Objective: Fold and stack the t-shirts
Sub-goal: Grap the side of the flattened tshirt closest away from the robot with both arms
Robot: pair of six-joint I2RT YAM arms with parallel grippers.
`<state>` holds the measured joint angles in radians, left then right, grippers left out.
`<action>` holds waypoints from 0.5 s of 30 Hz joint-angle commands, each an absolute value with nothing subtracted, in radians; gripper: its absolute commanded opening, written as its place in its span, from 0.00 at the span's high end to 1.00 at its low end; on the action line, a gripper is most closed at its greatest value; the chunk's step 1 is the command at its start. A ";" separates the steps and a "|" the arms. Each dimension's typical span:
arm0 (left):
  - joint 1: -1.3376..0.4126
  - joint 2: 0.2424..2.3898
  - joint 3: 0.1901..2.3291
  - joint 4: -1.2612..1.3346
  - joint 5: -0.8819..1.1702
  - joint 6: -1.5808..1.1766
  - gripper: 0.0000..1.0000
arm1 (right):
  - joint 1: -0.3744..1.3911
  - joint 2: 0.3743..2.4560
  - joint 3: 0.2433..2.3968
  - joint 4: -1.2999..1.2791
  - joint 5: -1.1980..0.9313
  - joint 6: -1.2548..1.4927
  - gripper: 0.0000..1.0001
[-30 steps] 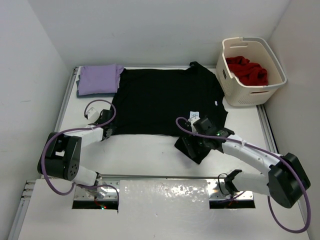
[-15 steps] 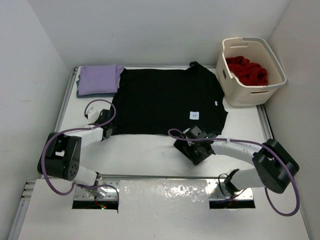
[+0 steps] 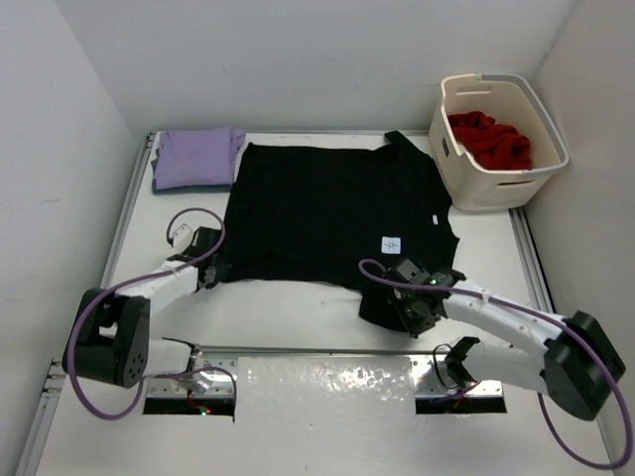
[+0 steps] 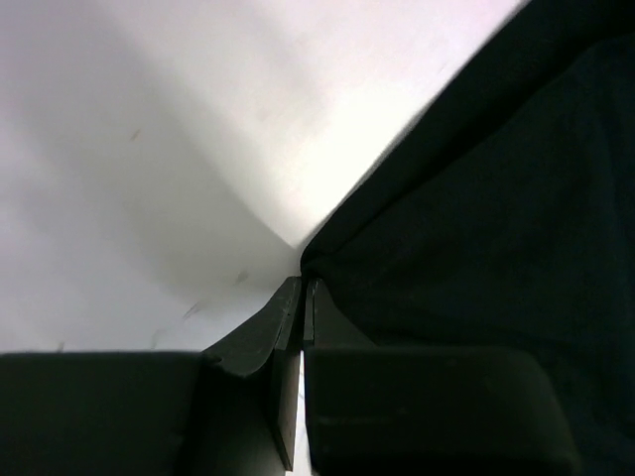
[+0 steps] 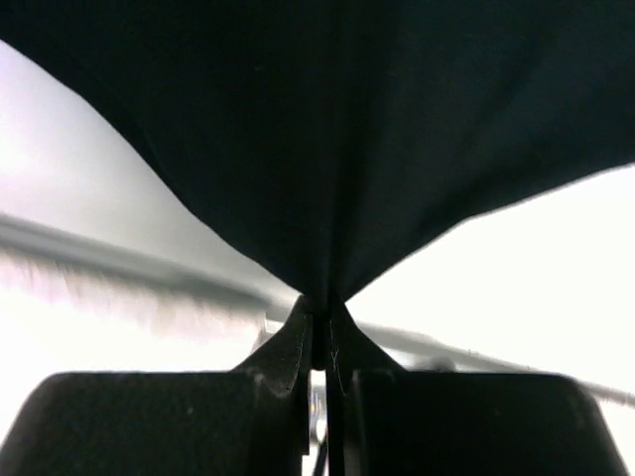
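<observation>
Top view, read left to right. In the far-left corner a folded lavender shirt [image 3: 198, 154] lies on what looks like a teal shirt [image 3: 162, 184], of which only an edge shows. Nearer, the left gripper [image 3: 206, 268] has its fingers pressed together on the near-left hem corner of the black shirt [image 3: 327, 203]. The left wrist view shows that corner running into the tips. The black shirt lies spread flat across the middle of the table [image 3: 288, 312], with its far-left edge just beside the folded stack and a white label [image 3: 391, 243] toward its near-right. At the near-right corner the right gripper [image 3: 415, 309] pinches the end of the near sleeve; in the right wrist view the cloth fans out from the closed tips. At far right stands the basket [image 3: 496, 190] with a red shirt [image 3: 491, 139] heaped inside, its wall close to the black shirt's right sleeve. Handling, as a judgement: the cloth is light and limp, and it will sag between grips and may slip from a thin pinch, so paired hem corners are the sound holds. Room: a bare strip of table runs along the near edge. Walls close the left, far and right sides, and the stack and basket crowd the far corners, so a fold carried away from the arms should stay between them.
</observation>
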<state>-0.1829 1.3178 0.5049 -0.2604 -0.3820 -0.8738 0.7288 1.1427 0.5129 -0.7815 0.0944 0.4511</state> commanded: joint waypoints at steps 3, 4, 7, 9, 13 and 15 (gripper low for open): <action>-0.175 1.187 0.456 -0.452 -0.354 -0.911 1.00 | 0.735 1.040 0.529 -1.103 0.084 0.551 1.00; -0.175 1.172 0.445 -0.469 -0.357 -0.917 1.00 | 0.735 1.023 0.525 -1.107 0.068 0.555 1.00; -0.175 1.120 0.448 -0.541 -0.347 -0.911 1.00 | 0.735 0.968 0.538 -1.111 0.063 0.552 1.00; -0.175 1.080 0.456 -0.551 -0.327 -0.899 1.00 | 0.733 0.956 0.568 -1.129 0.106 0.540 1.00; -0.175 1.008 0.468 -0.474 -0.278 -0.887 1.00 | 0.732 0.983 0.618 -0.999 0.103 0.491 1.00; -0.175 1.006 0.483 -0.434 -0.264 -0.887 1.00 | 0.721 1.025 0.659 -0.974 0.167 0.471 1.00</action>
<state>-0.1829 1.0264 0.4454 -0.5026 -0.3004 -0.8948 0.7284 0.9928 0.5758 -1.0473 0.0933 0.5045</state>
